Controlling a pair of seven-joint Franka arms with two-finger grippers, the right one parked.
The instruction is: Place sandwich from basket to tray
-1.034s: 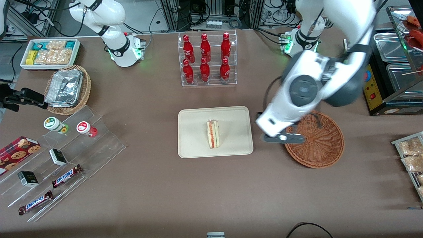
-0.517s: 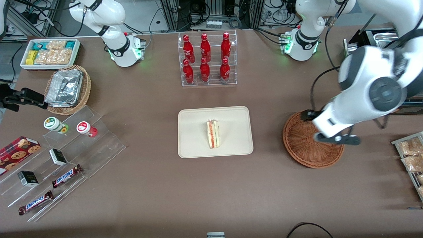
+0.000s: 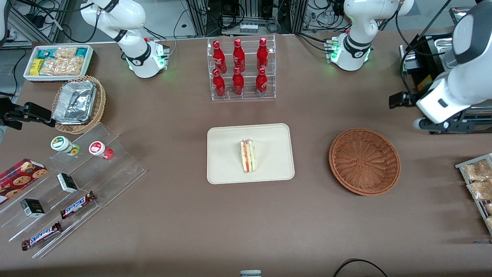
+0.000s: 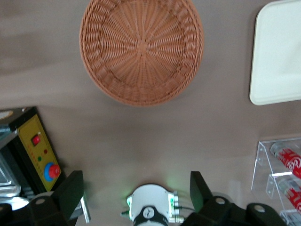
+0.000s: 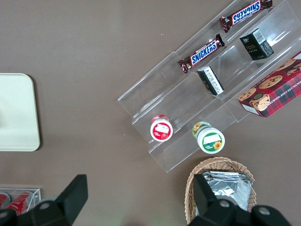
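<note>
Sandwich (image 3: 248,156) on tray (image 3: 223,169); pincer (image 4: 136,195) open, well apart.

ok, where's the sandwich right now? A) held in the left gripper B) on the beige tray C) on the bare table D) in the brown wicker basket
B: the sandwich lies on the tray, while the basket holds nothing and the left gripper hangs high above the table with fingers spread and nothing between them.
</note>
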